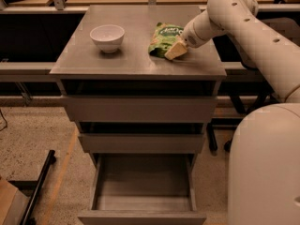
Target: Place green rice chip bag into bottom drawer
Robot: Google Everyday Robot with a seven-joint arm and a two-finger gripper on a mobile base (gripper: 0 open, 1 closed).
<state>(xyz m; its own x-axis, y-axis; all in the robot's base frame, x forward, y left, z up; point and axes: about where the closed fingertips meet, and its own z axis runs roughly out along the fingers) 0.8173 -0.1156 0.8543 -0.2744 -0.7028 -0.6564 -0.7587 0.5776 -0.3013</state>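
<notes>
Green rice chip bag (163,37): lying on cabinet top (136,57), right of white bowl (107,36).
Gripper (174,52): at the bag's right edge; grasp cannot be told.
Bottom drawer (140,217): pulled open.

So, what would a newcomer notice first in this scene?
Probably the big white arm at the right, its gripper at the green rice chip bag on the grey cabinet top. Next, the bottom drawer, pulled open and empty below, and the white bowl left of the bag.
</notes>
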